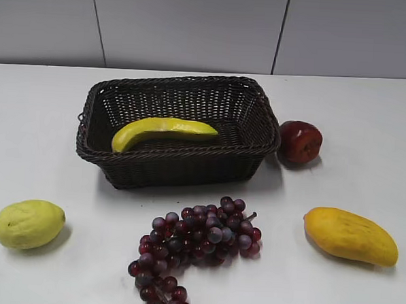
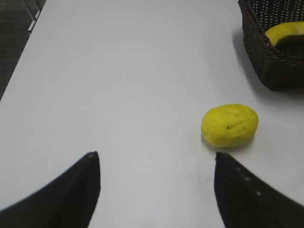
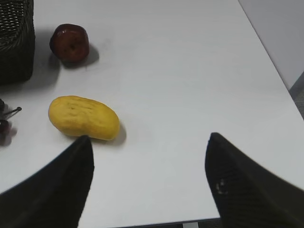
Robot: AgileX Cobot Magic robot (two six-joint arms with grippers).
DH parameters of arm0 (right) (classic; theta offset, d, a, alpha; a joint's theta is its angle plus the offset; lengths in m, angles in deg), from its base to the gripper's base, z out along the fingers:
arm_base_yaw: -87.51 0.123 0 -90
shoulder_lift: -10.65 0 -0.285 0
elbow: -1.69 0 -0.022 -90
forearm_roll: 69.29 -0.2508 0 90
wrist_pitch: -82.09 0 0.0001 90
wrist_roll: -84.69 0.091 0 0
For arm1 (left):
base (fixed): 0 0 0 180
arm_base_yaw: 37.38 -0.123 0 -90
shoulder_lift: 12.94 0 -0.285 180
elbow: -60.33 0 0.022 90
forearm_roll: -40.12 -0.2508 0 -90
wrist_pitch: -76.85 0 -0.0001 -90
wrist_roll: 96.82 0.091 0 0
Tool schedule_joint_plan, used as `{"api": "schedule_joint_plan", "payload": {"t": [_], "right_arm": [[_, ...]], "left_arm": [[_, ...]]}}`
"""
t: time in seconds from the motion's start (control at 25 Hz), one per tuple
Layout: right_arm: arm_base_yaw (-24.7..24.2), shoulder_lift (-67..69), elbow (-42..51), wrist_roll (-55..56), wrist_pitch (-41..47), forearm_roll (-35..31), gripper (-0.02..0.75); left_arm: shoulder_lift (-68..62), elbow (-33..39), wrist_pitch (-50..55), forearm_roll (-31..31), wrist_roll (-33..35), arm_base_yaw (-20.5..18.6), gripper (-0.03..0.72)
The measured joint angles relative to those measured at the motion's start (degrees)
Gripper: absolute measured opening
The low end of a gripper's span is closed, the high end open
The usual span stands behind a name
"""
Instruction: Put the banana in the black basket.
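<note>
The yellow-green banana [image 1: 162, 131] lies inside the black basket [image 1: 178, 153], along its front wall. In the left wrist view the banana's end [image 2: 285, 32] shows over the basket's corner [image 2: 270, 66] at the top right. My left gripper [image 2: 156, 159] is open and empty over bare table, far to the left of the basket. My right gripper [image 3: 149, 140] is open and empty over bare table near the front edge; the basket's corner [image 3: 14, 45] shows at the top left. Neither gripper shows in the exterior view.
A round yellow-green fruit [image 1: 28, 223] [image 2: 230, 125] lies at the front left. Purple grapes [image 1: 195, 243] lie in front of the basket. An orange-yellow mango [image 1: 350, 235] [image 3: 83, 118] lies at the front right. A dark red apple [image 1: 300, 141] [image 3: 70, 42] sits right of the basket.
</note>
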Motion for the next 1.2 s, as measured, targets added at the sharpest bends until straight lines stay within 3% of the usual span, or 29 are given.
{"api": "schedule_joint_plan", "payload": {"t": [0.36, 0.72, 1.2], "right_arm": [[0.0, 0.0, 0.0, 0.0, 0.0, 0.0, 0.583], [0.0, 0.0, 0.0, 0.0, 0.0, 0.0, 0.583], [0.0, 0.0, 0.0, 0.0, 0.0, 0.0, 0.583]], "left_arm": [[0.0, 0.6, -1.0, 0.4, 0.0, 0.0, 0.557], [0.7, 0.6, -1.1, 1.1, 0.0, 0.0, 0.509], [8.4, 1.0, -1.3, 1.3, 0.0, 0.0, 0.475]]}}
